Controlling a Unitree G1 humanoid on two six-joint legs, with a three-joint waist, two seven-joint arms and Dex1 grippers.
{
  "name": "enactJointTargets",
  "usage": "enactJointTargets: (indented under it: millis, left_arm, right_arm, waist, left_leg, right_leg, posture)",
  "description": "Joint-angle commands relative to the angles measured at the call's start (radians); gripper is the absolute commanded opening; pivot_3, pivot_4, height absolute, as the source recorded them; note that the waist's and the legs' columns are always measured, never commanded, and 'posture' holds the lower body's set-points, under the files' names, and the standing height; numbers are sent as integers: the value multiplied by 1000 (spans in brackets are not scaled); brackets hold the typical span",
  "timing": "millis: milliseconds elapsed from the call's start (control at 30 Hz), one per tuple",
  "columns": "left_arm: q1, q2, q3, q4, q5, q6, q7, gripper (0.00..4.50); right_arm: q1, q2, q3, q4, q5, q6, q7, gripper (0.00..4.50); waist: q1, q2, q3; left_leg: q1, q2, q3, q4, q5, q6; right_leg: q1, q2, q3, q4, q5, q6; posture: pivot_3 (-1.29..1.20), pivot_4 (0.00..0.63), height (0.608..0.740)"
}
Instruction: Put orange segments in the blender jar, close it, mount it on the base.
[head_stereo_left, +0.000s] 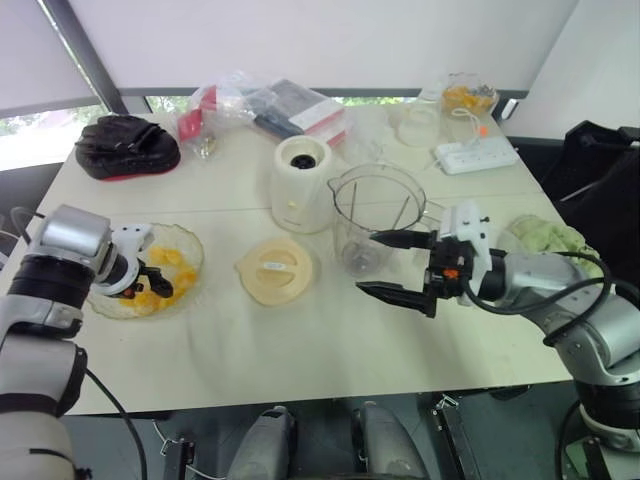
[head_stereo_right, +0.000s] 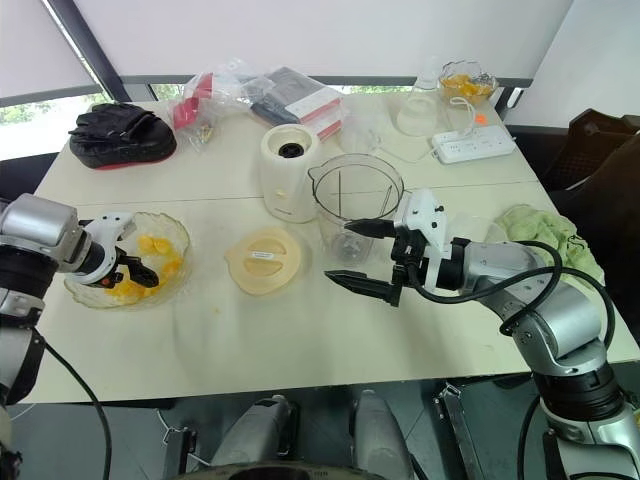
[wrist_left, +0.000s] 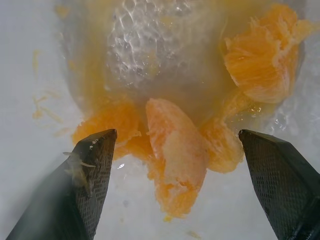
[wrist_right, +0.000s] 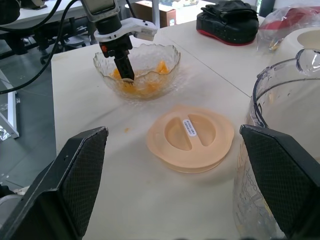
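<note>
Head view: the left gripper (head_stereo_left: 148, 288) is down in the glass bowl (head_stereo_left: 192, 248) among the orange segments (head_stereo_left: 163, 257). The right gripper (head_stereo_left: 368, 263) hangs spread beside the blender jar (head_stereo_left: 378, 205), with the lid (head_stereo_left: 275, 270) and base (head_stereo_left: 302, 182) near. Left wrist view: its fingers (wrist_left: 90, 180) stand spread astride one segment (wrist_left: 175, 155), nothing pinched. I advise closing gently at its middle, since the pulp looks liable to tear. Right wrist view: the jar is cut off at the edge and its contents are unclear.
</note>
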Motion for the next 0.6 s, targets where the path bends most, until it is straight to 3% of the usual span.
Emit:
enactJointTargets:
  millis: [33, 67, 167, 467, 600]
  left_arm:
    - [-7, 11, 6, -25, 10, 15, 2, 4118]
    - [-5, 11, 8, -29, 9, 18, 3, 4118]
    - [3, 18, 6, -55, 5, 28, 1, 2819]
    - [8, 25, 6, -80, -1, 47, -4, 2819]
    - [12, 25, 11, -87, 0, 55, 1, 1509]
  right_arm:
    - [-6, -5, -26, -37, 2, -9, -4, 4437]
    - [-7, -4, -25, -36, 2, -10, -4, 4437]
    - [-4, -6, -26, -39, 3, -10, -5, 4500]
    - [-3, -8, -25, -37, 0, -12, -5, 4500]
    - [-3, -9, -25, -37, -1, -13, -5, 4500]
  waist:
    - [0, 0, 0]
    - [0, 0, 0]
    - [0, 0, 0]
    - [0, 0, 0]
    - [0, 0, 0]
  left_leg:
    - [0, 0, 0, 0, 0, 0]
    - [0, 0, 0, 0, 0, 0]
    - [0, 0, 0, 0, 0, 0]
    - [0, 0, 0, 0, 0, 0]
    - [0, 0, 0, 0, 0, 0]
  right_leg:
    - [0, 0, 0, 0, 0, 0]
    - [0, 0, 0, 0, 0, 0]
    - [0, 0, 0, 0, 0, 0]
    - [0, 0, 0, 0, 0, 0]
    - [0, 0, 0, 0, 0, 0]
  posture:
    - [0, 150, 740]
    - [0, 150, 740]
    - [0, 150, 740]
    - [0, 150, 740]
    - [0, 150, 740]
